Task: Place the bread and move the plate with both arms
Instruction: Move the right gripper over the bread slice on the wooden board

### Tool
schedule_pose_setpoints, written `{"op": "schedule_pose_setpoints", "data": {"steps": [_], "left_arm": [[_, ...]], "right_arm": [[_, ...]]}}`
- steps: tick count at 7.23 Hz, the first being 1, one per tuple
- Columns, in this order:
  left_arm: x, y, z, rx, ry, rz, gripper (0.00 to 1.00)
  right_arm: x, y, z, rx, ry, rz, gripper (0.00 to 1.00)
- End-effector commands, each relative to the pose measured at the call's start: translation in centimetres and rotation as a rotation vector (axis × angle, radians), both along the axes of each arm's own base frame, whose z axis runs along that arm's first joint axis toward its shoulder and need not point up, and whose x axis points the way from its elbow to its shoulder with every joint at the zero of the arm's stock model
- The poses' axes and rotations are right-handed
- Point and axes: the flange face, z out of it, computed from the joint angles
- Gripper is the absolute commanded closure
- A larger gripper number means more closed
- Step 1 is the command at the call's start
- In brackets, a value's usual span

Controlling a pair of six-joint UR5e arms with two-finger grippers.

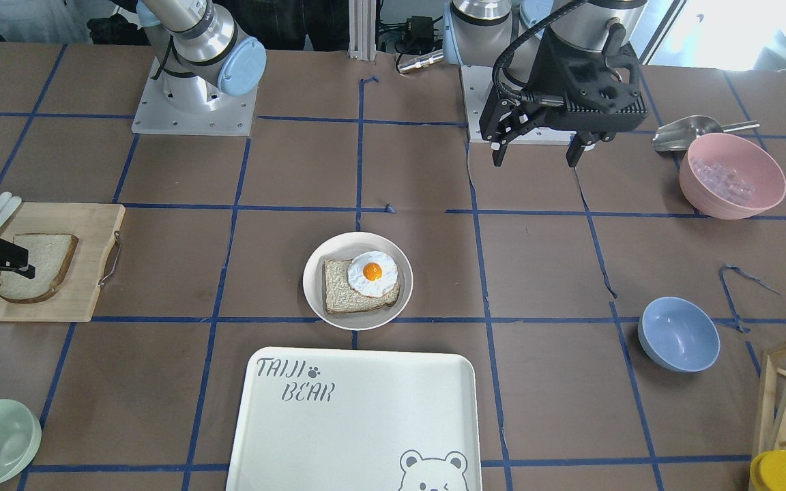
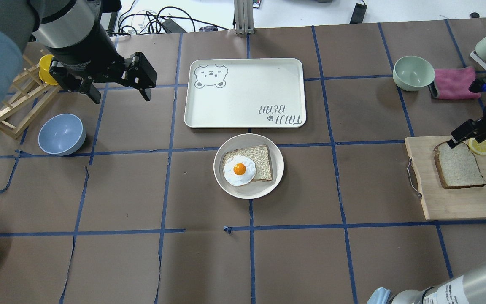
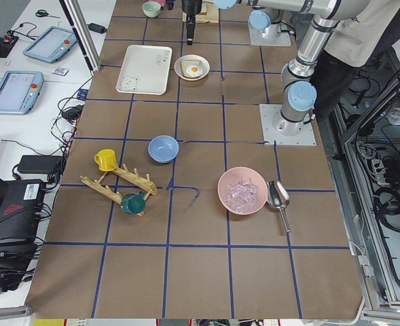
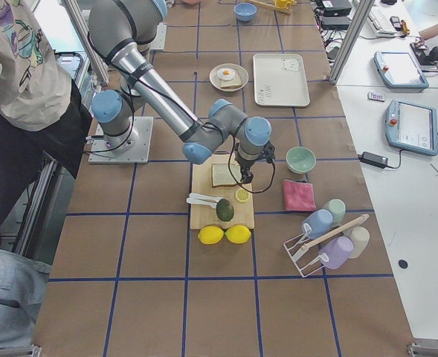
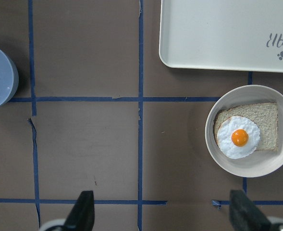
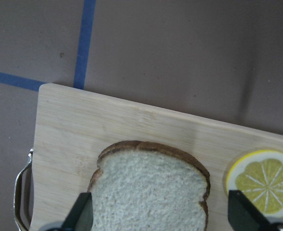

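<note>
The bread (image 2: 458, 165) lies flat on a wooden cutting board (image 2: 449, 202) at the table's right end; it also shows in the front view (image 1: 38, 266) and the right wrist view (image 6: 151, 197). My right gripper (image 2: 475, 139) is open and hovers over the slice's rounded top edge, its fingers spread about as wide as the slice (image 6: 163, 216). The plate (image 2: 222, 177) sits mid-table and holds a thin-crusted slice with a fried egg (image 2: 239, 169). My left gripper (image 2: 120, 98) is open and empty, high above the table's left side, far from the plate (image 5: 213, 144).
The bear-printed tray (image 2: 245, 93) lies just beyond the plate. A lemon slice (image 6: 261, 180) lies on the board beside the bread. A blue bowl (image 2: 61, 134) and a wooden rack (image 2: 11, 105) are under the left arm. A green bowl (image 2: 413, 72) and a pink cloth (image 2: 454, 83) are far right.
</note>
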Motion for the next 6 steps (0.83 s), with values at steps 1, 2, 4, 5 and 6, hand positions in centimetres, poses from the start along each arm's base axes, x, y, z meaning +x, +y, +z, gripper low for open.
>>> {"op": "schedule_pose_setpoints", "data": {"steps": [1,2,4,5,6], "left_arm": [[0.00,0.00,-0.02,0.000,0.000,0.001,0.00],[0.00,0.00,-0.02,0.000,0.000,0.000,0.00],[0.00,-0.01,0.05,-0.001,0.000,0.000,0.00],[0.00,0.00,-0.02,0.000,0.000,0.000,0.00],[0.00,0.00,-0.02,0.000,0.000,0.000,0.00]], "right_arm": [[-0.39,0.15,-1.50,0.013,-0.006,-0.004,0.01],[-0.16,0.50,-2.26,0.026,-0.013,-0.004,0.01],[-0.19,0.71,-2.42,0.040,-0.005,0.002,0.04],[-0.34,0.88,-2.45,0.056,0.011,0.007,0.11],[-0.42,1.01,-2.40,0.067,0.020,0.010,0.19]]}}
